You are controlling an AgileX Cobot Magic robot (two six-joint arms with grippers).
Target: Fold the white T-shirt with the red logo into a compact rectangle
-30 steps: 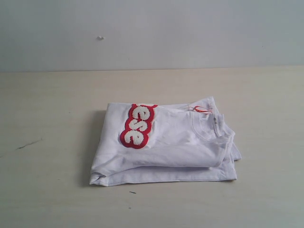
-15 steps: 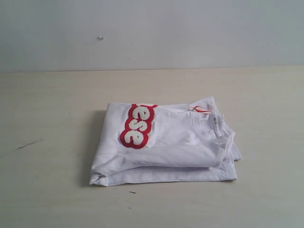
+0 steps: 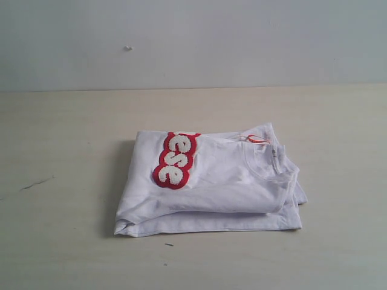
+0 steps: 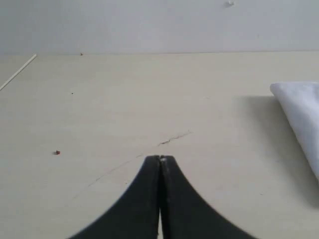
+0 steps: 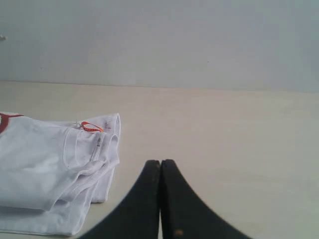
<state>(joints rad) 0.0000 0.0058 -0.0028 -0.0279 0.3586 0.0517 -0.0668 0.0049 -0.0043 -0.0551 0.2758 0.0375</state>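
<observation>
One white T-shirt (image 3: 230, 181) lies folded, red logo (image 3: 174, 160) up, on the table (image 3: 60, 229).

L gripper (image 4: 160, 159): jaws pressed tight together, no gap, nothing held betw. them, the black pair tapering to one point. R gripper (image 5: 160, 162): same pose, jaws fully closed, empty, edges meeting along a straight seam.

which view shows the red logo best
Exterior view: the red logo lies on top of the folded white T-shirt, letters "ese" readable. Right wrist view catches only a red sliver; left wrist view shows just a white shirt corner.
</observation>
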